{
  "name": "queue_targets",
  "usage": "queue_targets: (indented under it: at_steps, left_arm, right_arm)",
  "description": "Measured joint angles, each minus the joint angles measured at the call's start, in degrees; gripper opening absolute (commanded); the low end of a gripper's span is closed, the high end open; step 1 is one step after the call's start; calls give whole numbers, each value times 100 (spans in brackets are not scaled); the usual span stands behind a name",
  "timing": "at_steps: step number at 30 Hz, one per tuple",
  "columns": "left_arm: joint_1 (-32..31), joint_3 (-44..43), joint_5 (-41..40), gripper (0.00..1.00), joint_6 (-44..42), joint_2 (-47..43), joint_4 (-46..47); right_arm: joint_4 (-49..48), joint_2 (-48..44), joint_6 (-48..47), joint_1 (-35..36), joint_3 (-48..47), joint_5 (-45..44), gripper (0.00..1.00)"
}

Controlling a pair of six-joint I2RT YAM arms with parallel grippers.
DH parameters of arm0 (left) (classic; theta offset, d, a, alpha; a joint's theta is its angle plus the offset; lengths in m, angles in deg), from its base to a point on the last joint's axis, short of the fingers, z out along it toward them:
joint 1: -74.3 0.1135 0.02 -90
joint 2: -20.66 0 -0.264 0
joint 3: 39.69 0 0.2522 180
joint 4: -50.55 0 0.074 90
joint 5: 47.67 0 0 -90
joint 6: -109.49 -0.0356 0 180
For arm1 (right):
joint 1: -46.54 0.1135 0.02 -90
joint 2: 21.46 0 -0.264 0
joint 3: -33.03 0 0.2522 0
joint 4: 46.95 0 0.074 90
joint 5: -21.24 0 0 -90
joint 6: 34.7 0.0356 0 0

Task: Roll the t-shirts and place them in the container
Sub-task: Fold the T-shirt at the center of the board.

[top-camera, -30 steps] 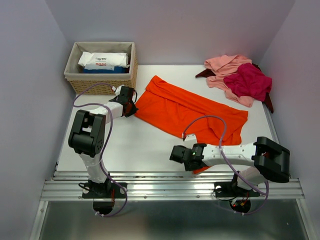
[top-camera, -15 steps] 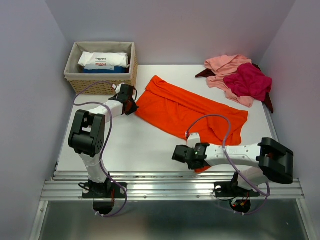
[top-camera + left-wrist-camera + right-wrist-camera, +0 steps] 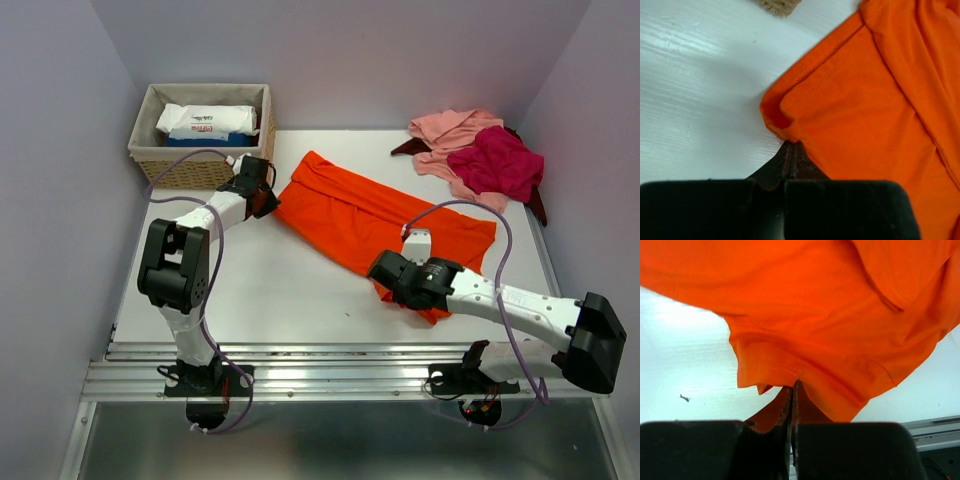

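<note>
- Top view: the orange-red t-shirt (image 3: 380,215) lies as a long folded band slanting across the counter (image 3: 270,290), from just beside the wicker basket (image 3: 190,172) towards the right edge.
- The salmon-pink shirt (image 3: 450,130), magenta shirt (image 3: 495,160) and dark maroon shirt (image 3: 538,205) sit heaped in the far right corner, well apart from both arms.
- The left tool (image 3: 265,203) is pinched shut on the band's far-left corner. The right tool (image 3: 386,278) is pinched shut on the near-right end, which is bunched under it.
- Left wrist view: the jaws meet on only a small curled bit of hem at the corner, and the rest of the cloth lies flat on the counter.
- A bite this thin could slip out as soon as the cloth is pulled taut, and the corner would drop back.
- This tool is also just beside the basket, so a wide swing could knock it.
- Right wrist view: the jaws are closed on a folded edge, and several layers sag away to either side.
- I cannot tell whether every layer is caught. Any loose layer would trail and leave a slack, lopsided roll.
- If the two arms move at different rates along this slanted band, the roll would likely skew into a cone or twist.
</note>
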Motion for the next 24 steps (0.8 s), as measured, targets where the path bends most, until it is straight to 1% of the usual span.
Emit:
queue_targets:
  at_steps: [9,18,24]
  left_arm:
    - [-22,-732,90,0,-2,249,-140]
    - [-33,-1659,101,0,-13,835,-402]
    - [-33,-1941,98,0,-76,1027,-614]
  right_arm:
    - [-83,0,-601,-702,-348,-273,1]
    - [-354,-59,-1438,-1742,-619,-492,1]
    - [-614,-57,-1904,-2166,-741,-492,1]
